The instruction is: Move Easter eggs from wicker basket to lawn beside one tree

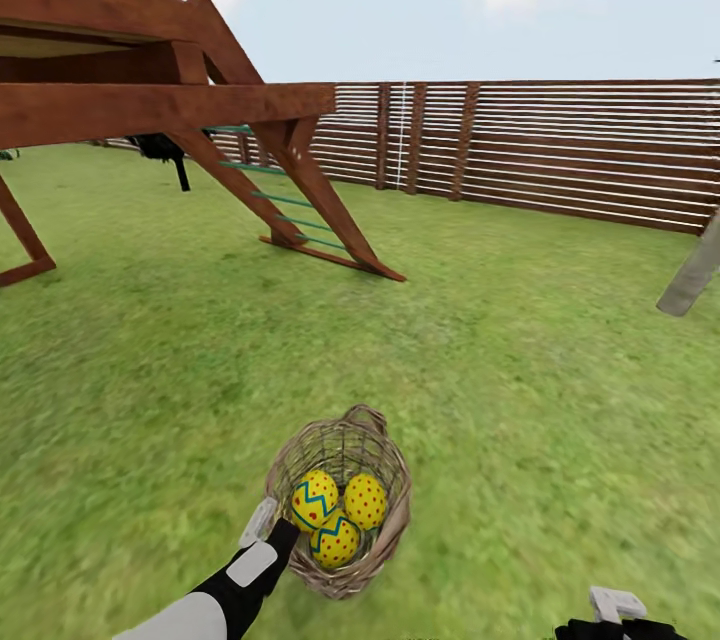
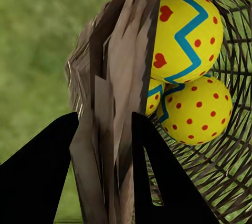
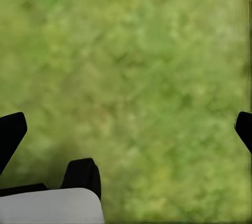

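Note:
The wicker basket [image 1: 390,520] is held up over the lawn [image 1: 520,370] just in front of me. In it lie three yellow Easter eggs: one with blue zigzags [image 1: 314,499], one with red dots [image 1: 366,501] and a third [image 1: 334,540] nearest me. My left gripper [image 1: 278,528] is at the basket's near-left rim. In the left wrist view its two black fingers [image 2: 47,182] straddle the basket wall [image 2: 113,77] and press on it from both sides, with the eggs [image 2: 184,30] just beyond. My right gripper [image 3: 128,127] hangs open over bare grass at the lower right [image 1: 617,605].
A pale tree trunk [image 1: 690,275] leans in at the right edge. A wooden play frame [image 1: 150,100] with a green-runged ladder [image 1: 290,210] stands at the back left. The brown slatted fence [image 1: 560,145] closes the garden behind. Open grass lies between basket and trunk.

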Robot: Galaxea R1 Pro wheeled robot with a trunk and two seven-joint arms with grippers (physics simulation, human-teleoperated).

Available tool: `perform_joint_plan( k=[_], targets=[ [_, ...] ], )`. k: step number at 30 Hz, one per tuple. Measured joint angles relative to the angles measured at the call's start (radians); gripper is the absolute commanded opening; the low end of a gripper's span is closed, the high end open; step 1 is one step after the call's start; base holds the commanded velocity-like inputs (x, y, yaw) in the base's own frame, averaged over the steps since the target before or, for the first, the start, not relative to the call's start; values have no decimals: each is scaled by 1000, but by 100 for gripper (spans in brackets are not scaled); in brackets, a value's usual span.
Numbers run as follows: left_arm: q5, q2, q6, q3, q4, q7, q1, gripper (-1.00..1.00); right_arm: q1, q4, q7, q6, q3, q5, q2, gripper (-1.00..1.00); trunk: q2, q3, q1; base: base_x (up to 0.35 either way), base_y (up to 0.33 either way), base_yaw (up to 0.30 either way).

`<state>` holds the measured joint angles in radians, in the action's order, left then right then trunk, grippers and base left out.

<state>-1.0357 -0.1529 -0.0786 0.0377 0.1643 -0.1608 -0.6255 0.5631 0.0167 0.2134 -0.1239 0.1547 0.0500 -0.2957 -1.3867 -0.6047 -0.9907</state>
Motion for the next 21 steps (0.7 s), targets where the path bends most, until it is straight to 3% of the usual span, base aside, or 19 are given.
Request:
perform_joint_plan(
  k=[21],
  targets=[
    [-1,0,0,0,0,0,0,-100,-12,0,0,0,0,1,12,100,147,66,81,0,0,-295]
  ],
)
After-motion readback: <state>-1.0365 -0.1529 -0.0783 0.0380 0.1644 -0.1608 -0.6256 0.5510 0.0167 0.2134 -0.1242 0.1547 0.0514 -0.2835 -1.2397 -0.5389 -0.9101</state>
